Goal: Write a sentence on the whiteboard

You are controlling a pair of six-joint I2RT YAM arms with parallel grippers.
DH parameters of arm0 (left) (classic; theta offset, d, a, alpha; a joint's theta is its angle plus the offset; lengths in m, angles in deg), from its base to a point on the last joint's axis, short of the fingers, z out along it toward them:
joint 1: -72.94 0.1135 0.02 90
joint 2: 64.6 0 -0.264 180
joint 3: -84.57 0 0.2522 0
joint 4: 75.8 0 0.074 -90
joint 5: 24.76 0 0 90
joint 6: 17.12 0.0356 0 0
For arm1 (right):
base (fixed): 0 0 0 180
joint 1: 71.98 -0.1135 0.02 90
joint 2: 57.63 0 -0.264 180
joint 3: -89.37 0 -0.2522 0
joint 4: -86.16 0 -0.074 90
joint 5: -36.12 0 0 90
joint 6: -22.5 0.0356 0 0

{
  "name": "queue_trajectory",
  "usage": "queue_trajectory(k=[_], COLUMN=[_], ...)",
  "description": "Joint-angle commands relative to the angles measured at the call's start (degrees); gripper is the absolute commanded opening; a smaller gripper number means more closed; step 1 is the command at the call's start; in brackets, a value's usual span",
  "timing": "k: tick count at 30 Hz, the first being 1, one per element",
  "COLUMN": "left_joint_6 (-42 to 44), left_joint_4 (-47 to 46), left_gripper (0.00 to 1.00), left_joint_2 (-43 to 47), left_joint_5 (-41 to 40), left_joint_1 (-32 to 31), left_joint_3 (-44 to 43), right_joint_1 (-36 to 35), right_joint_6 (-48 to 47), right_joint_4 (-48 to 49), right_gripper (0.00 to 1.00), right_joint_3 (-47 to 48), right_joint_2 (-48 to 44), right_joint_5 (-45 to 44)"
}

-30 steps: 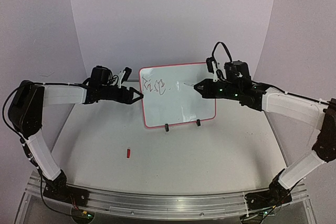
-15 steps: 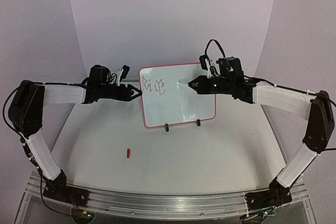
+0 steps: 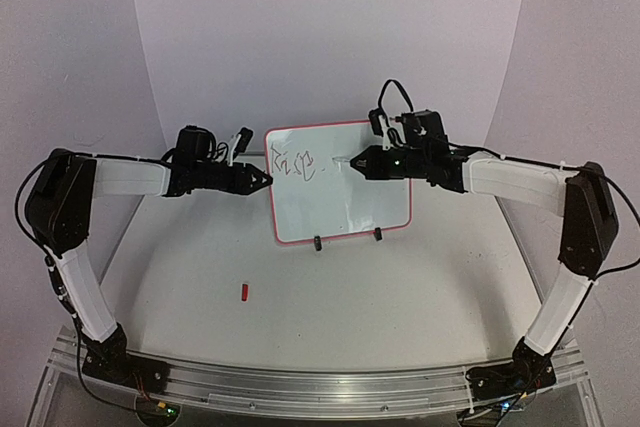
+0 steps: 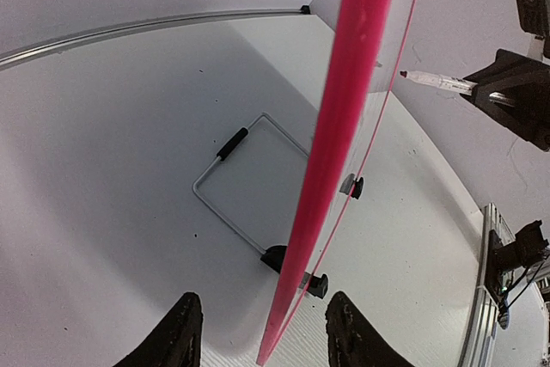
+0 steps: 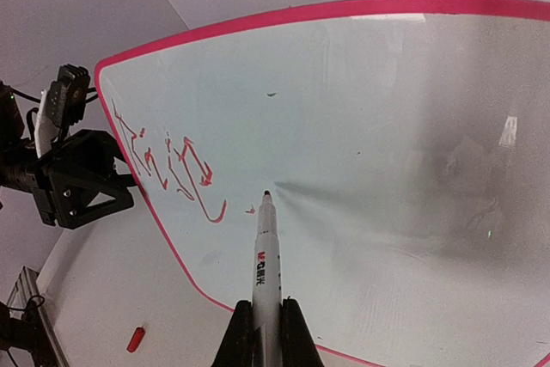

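Note:
The whiteboard (image 3: pixel 340 197) stands upright on two black clip feet at the middle of the table, its frame red-pink. A short scrawl of the sentence (image 3: pixel 295 163) sits at its upper left and shows as red strokes (image 5: pixel 168 169) in the right wrist view. My right gripper (image 3: pixel 372 162) (image 5: pixel 262 307) is shut on a white marker (image 5: pixel 267 251), whose tip is at the board just right of the scrawl. My left gripper (image 3: pixel 265 179) (image 4: pixel 263 298) straddles the board's left edge (image 4: pixel 335 152). It is open, with a gap on each side.
A small red marker cap (image 3: pixel 245 292) lies on the table in front of the board, to the left. A wire stand (image 4: pixel 232 178) props the board from behind. A metal rail (image 3: pixel 300 387) runs along the near edge by the arm bases.
My right arm has carried the marker leftward across the board, close to the scrawl. The left gripper's jaws have stayed open around the board's edge.

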Motion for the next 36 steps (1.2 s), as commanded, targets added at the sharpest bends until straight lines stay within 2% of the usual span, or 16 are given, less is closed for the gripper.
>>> queue_trajectory(k=[1,13,15,20,25,36], left_joint_6=[1.3,2.5,2.8,3.9,5.2,6.0], left_joint_4=[-1.1,-0.9,-0.4,0.5,1.3,1.8], left_gripper=[0.47,0.24,0.16,0.06,0.0,0.0], left_joint_2=[-1.1,-2.4,-2.6,-2.6,-2.3,-2.2], left_joint_5=[2.1,3.0,2.9,2.4,1.6,0.7], left_joint_1=[0.2,-0.7,-0.8,-1.2,-1.5,-1.5], left_joint_3=[-3.4,-4.6,-4.8,-5.0,-4.8,-4.6], right_joint_1=[-0.1,-0.1,-0.1,0.0,0.0,0.0], right_joint_6=[0.4,1.5,1.5,1.6,1.7,2.3], right_joint_4=[2.6,2.5,2.4,2.4,2.4,2.4], right_gripper=[0.0,0.0,0.0,0.0,0.0,0.0], right_joint_3=[3.0,4.0,3.8,3.2,2.0,-1.6], right_joint_2=[1.0,2.8,2.7,2.1,1.2,0.0], right_joint_5=[-0.4,-2.4,-2.9,-4.2,-5.2,-4.3])
